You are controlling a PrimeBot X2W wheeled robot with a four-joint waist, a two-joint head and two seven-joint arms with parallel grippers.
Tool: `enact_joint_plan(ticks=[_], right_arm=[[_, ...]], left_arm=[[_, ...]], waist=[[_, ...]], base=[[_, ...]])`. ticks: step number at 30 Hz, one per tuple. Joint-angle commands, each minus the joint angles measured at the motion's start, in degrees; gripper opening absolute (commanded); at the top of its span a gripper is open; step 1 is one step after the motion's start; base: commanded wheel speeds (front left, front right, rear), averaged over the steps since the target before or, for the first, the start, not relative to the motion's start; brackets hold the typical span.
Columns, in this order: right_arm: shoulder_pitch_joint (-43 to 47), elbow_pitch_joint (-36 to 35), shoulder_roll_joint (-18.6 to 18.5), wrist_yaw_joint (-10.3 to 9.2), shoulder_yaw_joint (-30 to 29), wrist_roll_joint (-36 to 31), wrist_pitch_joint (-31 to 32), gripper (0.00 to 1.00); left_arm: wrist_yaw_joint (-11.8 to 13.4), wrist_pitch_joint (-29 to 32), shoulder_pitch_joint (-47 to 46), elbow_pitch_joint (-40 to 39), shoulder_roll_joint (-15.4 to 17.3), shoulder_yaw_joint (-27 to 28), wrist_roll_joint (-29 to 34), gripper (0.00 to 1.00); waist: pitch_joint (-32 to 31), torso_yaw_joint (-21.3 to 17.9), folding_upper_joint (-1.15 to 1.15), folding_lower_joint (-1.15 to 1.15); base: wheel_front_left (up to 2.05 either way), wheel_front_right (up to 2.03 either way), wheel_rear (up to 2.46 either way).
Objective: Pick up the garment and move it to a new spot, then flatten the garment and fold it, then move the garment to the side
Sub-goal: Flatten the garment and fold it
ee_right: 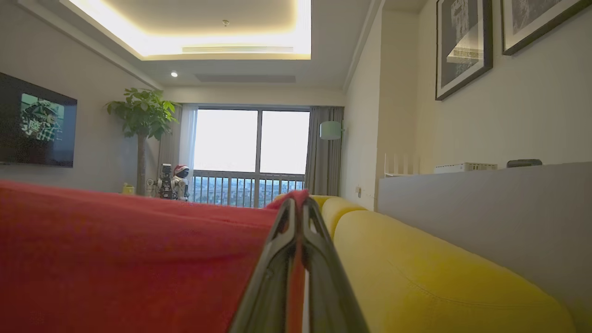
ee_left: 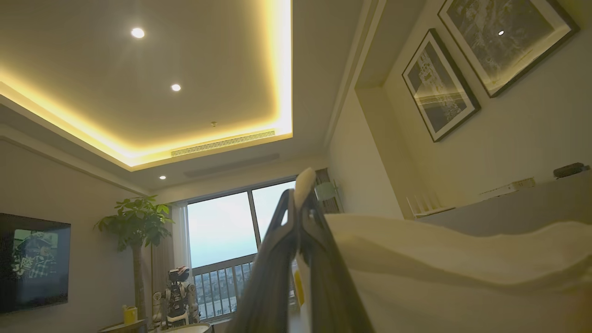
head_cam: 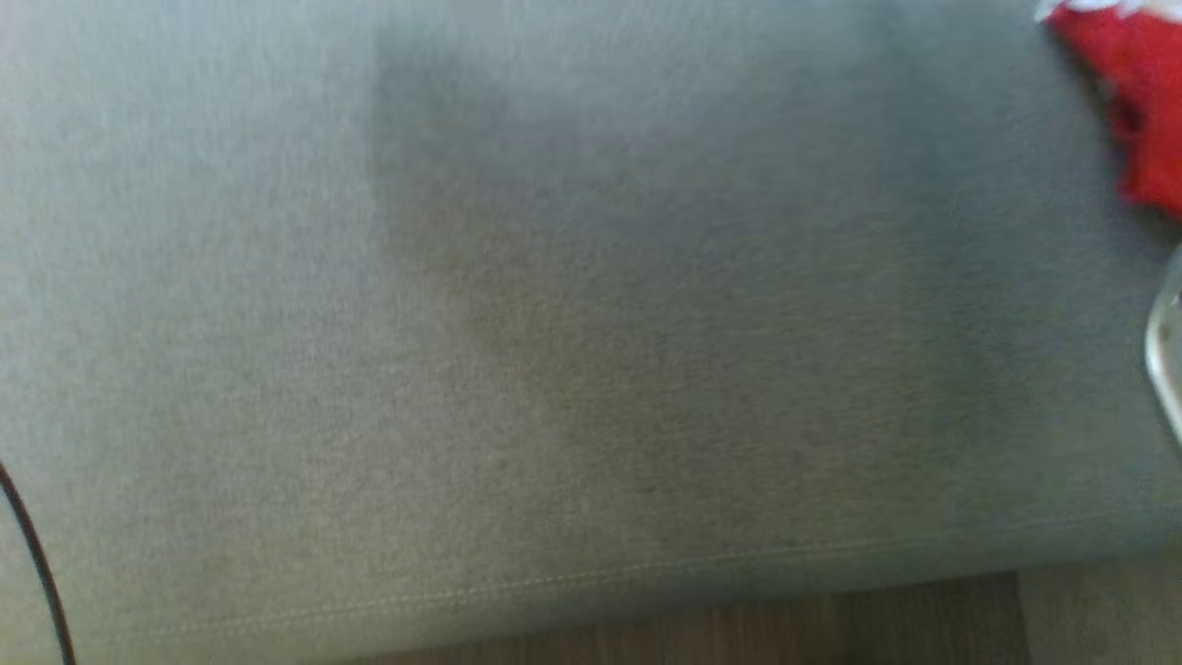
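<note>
Your right gripper (ee_right: pixel 298 208): fingers clamped together on edge of red garment (ee_right: pixel 115 259); cloth spread across left half of right wrist view, yellow sofa cushion (ee_right: pixel 416 273) at its right. Your left gripper (ee_left: pixel 298 199): pinched on pale cloth (ee_left: pixel 439 273), probably same garment's light side. In head view, another red garment lay in upper right corner, on grey seat (head_cam: pixel 554 323). Looked like carry step. You needed firm pinches, level hands, arms drawn apart until cloth hung taut, hem clear of cushion before lowering.

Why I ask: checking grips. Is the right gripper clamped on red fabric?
Yes, the right gripper has its fingers closed on a fold of the red garment.
</note>
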Motion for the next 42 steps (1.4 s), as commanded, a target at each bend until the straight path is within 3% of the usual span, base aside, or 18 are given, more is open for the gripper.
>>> enact_joint_plan(ticks=[1, 4, 10, 16, 21, 32, 42], right_arm=[[-2.71, 0.51, 1.02, -0.02, -1.34, -0.41, -2.58, 0.0], [-3.73, 6.06, 1.02, -0.02, -7.19, 1.46, -6.59, 0.0], [4.6, 11.49, 1.02, -0.02, -4.77, 3.09, -7.22, 0.0], [17.68, 21.18, 1.02, -0.02, -2.26, 2.98, -7.23, 0.0], [22.88, 27.4, 1.02, -0.02, -3.07, 0.36, -7.22, 0.0], [30.63, 34.65, 0.69, -0.02, -4.06, -5.1, -1.47, 0.0], [38.71, 36.14, 0.59, -0.02, -0.41, -6.38, 9.88, 0.0]], left_arm=[[0.79, -0.51, -2.24, -0.6, 1.79, 0.8, 0.64, 0.0], [1.07, -0.92, -1.37, -4.47, 0.47, -1.26, 3.23, 0.0], [1.53, -0.96, 13.7, -12.23, -1.12, -5.26, 5.55, 0.0], [1.59, -0.96, 32.05, -12.57, -1.37, -8.67, 5.24, 0.0], [0.85, -0.97, 41.79, -11.66, -0.64, -10.11, 4.77, 0.0], [-0.92, -0.97, 58.72, -7.91, 3.22, -11.97, 4.56, 0.0], [-2.58, -0.95, 66.13, -0.19, 4.19, -16.68, 5.27, 0.0]], waist=[[4.67, 2.69, 0.0, -0.04], [5.29, 4.03, 0.0, -0.04], [5.78, 7.11, 0.0, -0.04], [1.79, 8.31, 0.0, -0.04], [-1.87, 8.54, 0.0, -0.04], [-11.89, 7.42, 0.0, -0.04], [-20.1, 6.2, 0.0, -0.04]], base=[[0.0, 0.0, 0.0], [0.0, 0.0, 0.0], [0.0, 0.0, 0.0], [0.0, 0.0, 0.0], [0.0, 0.0, 0.0], [0.0, 0.0, 0.0], [0.0, 0.0, 0.0]])
